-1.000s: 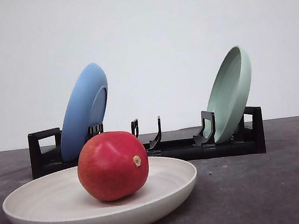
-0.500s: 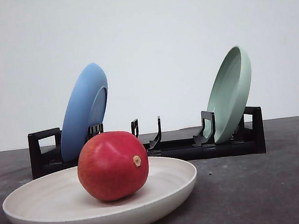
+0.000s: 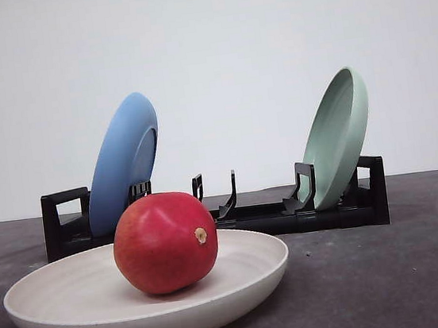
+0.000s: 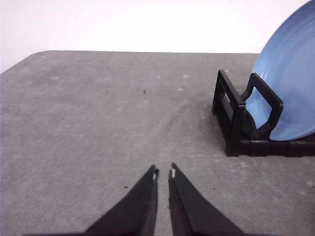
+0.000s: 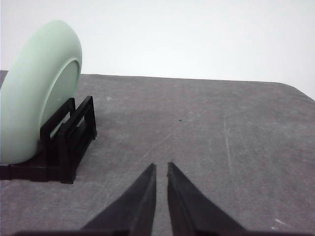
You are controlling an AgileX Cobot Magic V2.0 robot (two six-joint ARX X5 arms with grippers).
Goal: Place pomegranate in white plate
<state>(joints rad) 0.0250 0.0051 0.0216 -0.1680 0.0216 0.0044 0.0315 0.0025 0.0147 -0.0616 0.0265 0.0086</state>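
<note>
Your left gripper [image 4: 163, 173] has its jaws nearly together, nothing between them, over bare grey table [image 4: 98, 123]; the black rack [image 4: 241, 123] end and blue plate [image 4: 290, 93] sit ahead of it, off to one side. Right gripper [image 5: 161, 167] same, pinched empty, green plate [image 5: 37, 93] ahead. Pomegranate [image 3: 165, 242] rests inside the white plate [image 3: 78, 321], nearer than the rack.

Glossy red pomegranate [image 3: 165, 242], matt cream white plate [image 3: 75, 298], rough grey table [image 3: 392, 271], black plastic rack [image 3: 344, 205]
</note>
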